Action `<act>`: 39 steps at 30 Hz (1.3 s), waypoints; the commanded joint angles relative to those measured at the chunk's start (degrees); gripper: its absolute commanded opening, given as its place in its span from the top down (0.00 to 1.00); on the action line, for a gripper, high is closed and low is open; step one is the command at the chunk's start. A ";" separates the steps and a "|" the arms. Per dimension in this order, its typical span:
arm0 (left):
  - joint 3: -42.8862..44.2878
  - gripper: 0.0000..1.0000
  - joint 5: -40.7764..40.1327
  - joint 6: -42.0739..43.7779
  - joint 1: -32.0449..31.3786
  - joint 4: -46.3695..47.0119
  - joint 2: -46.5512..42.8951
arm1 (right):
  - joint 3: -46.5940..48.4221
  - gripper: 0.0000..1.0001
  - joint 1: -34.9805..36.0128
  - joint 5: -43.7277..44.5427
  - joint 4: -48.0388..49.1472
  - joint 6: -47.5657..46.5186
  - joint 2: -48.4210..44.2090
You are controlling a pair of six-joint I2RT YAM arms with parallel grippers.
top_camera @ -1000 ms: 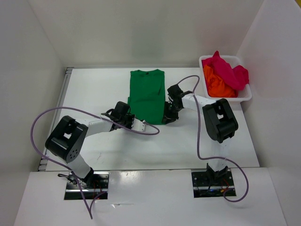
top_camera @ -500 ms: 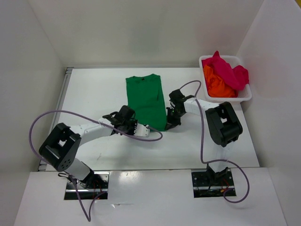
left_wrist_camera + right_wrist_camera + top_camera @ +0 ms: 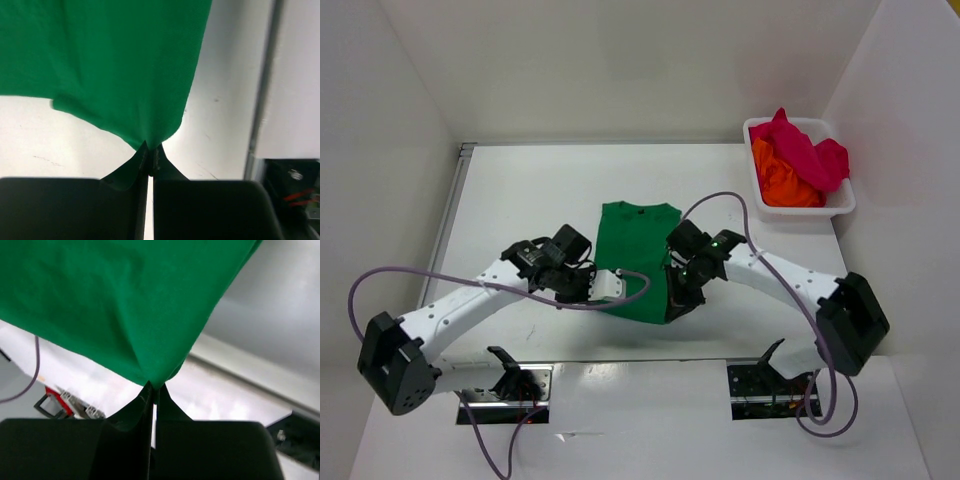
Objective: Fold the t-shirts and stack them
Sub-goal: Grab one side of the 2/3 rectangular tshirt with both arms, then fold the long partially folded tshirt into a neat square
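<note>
Green t-shirt [image 3: 638, 252] dragged toward 6 o'clock, now central on counter [image 3: 520, 200]; left pincer [image 3: 150, 154], right pincer [image 3: 153, 388] each clamped on near hem corner. Likely positioning for fold. Orange t-shirt [image 3: 775, 180], magenta t-shirt [image 3: 802, 150] wait in basket [image 3: 844, 198], 2 o'clock.

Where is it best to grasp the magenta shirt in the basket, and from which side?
Pinch the magenta shirt at its raised peak, coming straight down from above. The peak stands over the basket rim, and the walls block a side approach. The right hand, shut on the green shirt, must release first.
</note>
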 commanded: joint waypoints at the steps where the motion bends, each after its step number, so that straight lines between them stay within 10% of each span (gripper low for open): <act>1: 5.59 1.00 5.92 -3.35 -1.31 -10.82 -2.74 | 0.65 1.00 0.63 -3.65 -7.66 2.47 -5.91; 20: 27.92 1.00 11.13 -16.36 16.52 2.95 15.71 | 21.39 1.00 -16.25 -8.06 -8.11 -8.69 7.60; 39: 32.76 1.00 3.56 -19.88 18.64 20.98 33.72 | 31.59 1.00 -28.02 -11.74 3.40 -8.78 26.94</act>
